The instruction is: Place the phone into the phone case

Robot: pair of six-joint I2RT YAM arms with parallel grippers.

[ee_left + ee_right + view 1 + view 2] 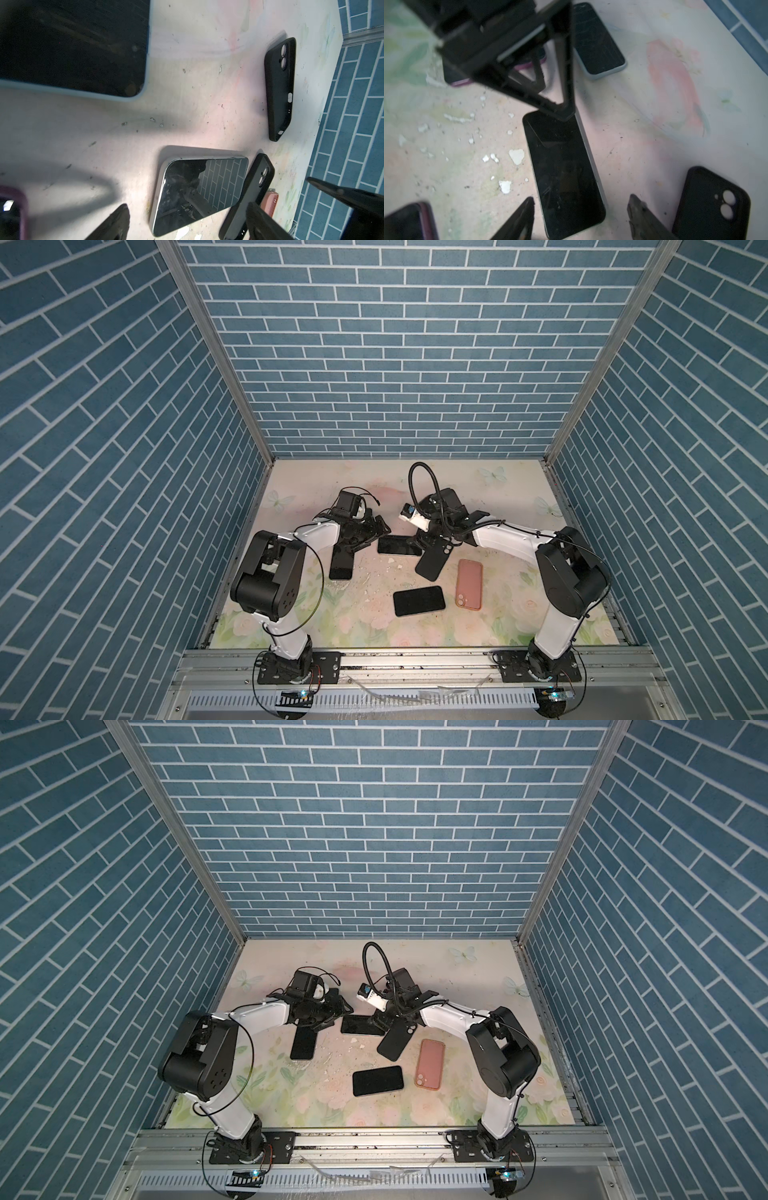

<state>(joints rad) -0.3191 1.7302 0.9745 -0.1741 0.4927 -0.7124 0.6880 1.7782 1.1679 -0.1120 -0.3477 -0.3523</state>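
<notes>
Phone (395, 546) position: flat on the desk (498, 506), screen up, in the middle between the two arms and outside any case. I can read its silver edge clearly in the left wrist view.

Left claw (187, 207): jaws wide, holding nothing. In the right wrist view one of its fingertips (564, 115) sits at the phone's far short end. I cannot tell whether it touches the glass.

Right claw (581, 198): jaws apart, astride the near short end of the phone. A gap shows on each side between finger and phone edge, so it grips nothing.

Black case (432, 562): lies just beside the phone on the right arm's side, with the camera cut-outs showing. In both top views its upper end is partly hidden under the right claw.

Other items I see on the desk:
- A pink case (469, 584), near the black case.
- A second phone (419, 600), screen up, nearer the front rail.
- A third phone (341, 568) in a purple case, partly under the left arm.
- A phone in a pale blue case (598, 41), beyond the left claw and visible in the wrist views only.
- Another black case (279, 89), well apart, toward the side wall.
- White flakes (517, 155), scattered beside the phone.
</notes>
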